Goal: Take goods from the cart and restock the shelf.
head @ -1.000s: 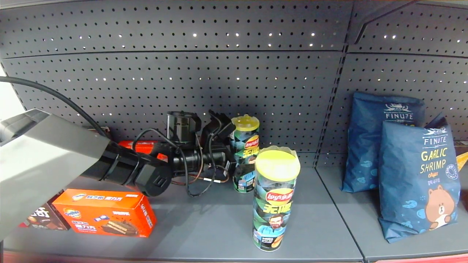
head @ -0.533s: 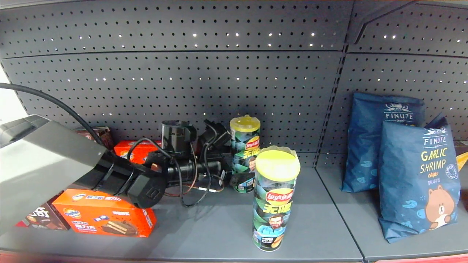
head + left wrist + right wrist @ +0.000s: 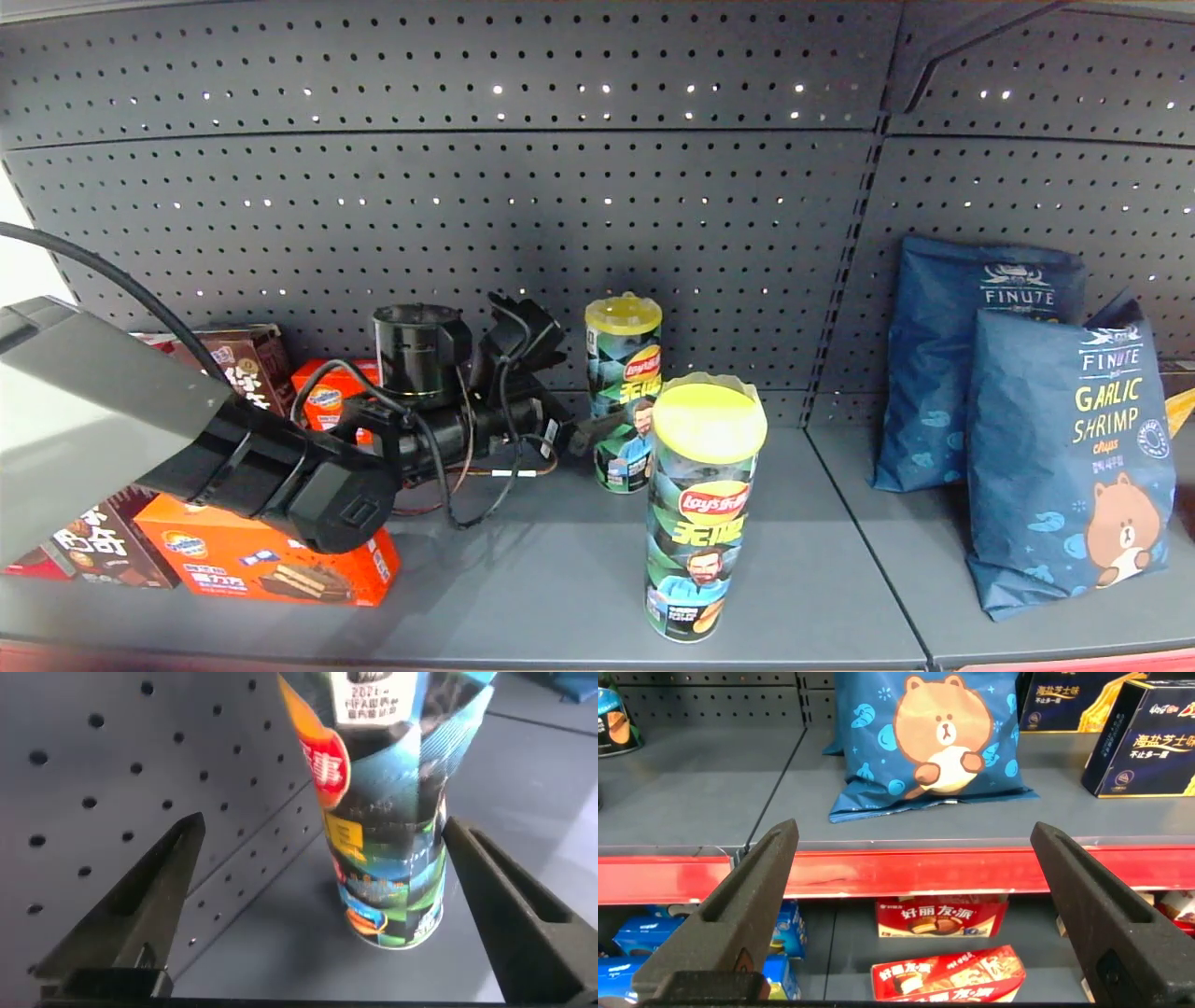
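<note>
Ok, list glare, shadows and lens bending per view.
Head view: the back panel bows at its seams, light dots shine through its holes, and the left arm shadows the shelf. Left wrist view: dim shadow at the can's foot. Right wrist view: even light, no glare.

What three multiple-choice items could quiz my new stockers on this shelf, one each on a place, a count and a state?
1. Where on the grey metal shelf lies the orange cardboard box picturing a chocolate cake? A front left; B back right; C middle.
2. How many tall chip canisters with yellow lids stand there? A one; B two; C four.
3. How is the left gripper? A open; B shut on the box; C shut on a canister.
Answers: 1 A, it lies by the front edge at the left. 2 B, a rear canister and a front canister. 3 A, its fingers stand wide apart on either side of the rear canister.
</note>
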Controlling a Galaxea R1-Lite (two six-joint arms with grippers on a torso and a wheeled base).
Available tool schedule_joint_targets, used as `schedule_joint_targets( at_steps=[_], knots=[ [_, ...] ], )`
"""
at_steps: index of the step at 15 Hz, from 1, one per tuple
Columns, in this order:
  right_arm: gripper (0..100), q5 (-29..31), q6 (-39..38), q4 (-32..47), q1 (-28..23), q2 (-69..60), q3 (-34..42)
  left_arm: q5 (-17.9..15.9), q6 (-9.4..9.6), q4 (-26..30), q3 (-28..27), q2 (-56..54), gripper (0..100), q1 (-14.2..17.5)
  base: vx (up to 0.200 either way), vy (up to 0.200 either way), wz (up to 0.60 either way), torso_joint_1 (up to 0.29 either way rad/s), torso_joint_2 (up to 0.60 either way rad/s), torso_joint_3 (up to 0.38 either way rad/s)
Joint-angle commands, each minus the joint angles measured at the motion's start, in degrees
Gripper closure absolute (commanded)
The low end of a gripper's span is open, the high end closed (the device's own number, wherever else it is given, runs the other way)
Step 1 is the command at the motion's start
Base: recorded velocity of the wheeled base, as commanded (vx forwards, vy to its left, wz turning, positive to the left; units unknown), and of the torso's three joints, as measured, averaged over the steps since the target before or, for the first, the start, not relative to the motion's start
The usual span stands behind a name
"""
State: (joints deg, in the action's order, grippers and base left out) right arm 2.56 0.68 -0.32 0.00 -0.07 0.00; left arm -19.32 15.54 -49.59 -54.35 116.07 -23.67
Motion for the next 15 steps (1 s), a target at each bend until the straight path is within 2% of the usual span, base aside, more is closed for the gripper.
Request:
schedule_joint_targets(
  at_steps=[1, 4, 9, 15],
  knots=[
    [0, 0.0, 0.0, 0.0, 0.0, 0.1, 0.0, 0.2, 0.10, -0.4, 1.2, -0.2, 0, -0.1, 0.000, 0.000, 0.00, 0.000, 0.00, 0.000],
    [0, 0.0, 0.0, 0.0, -0.1, 0.1, 0.0, 1.2, 0.54, -1.8, 3.8, -2.1, 0, -0.3, 0.000, 0.000, 0.00, 0.000, 0.00, 0.000],
    [0, 0.0, 0.0, 0.0, 0.0, 0.1, 0.0, 0.9, 0.72, -3.4, 9.8, -5.8, 0, -0.3, 0.000, 0.000, 0.00, 0.000, 0.00, 0.000],
    [0, 0.0, 0.0, 0.0, 0.0, 0.1, 0.0, 1.3, 0.54, -3.5, 9.8, -4.3, 0, -0.7, 0.000, 0.000, 0.00, 0.000, 0.00, 0.000]
  ],
)
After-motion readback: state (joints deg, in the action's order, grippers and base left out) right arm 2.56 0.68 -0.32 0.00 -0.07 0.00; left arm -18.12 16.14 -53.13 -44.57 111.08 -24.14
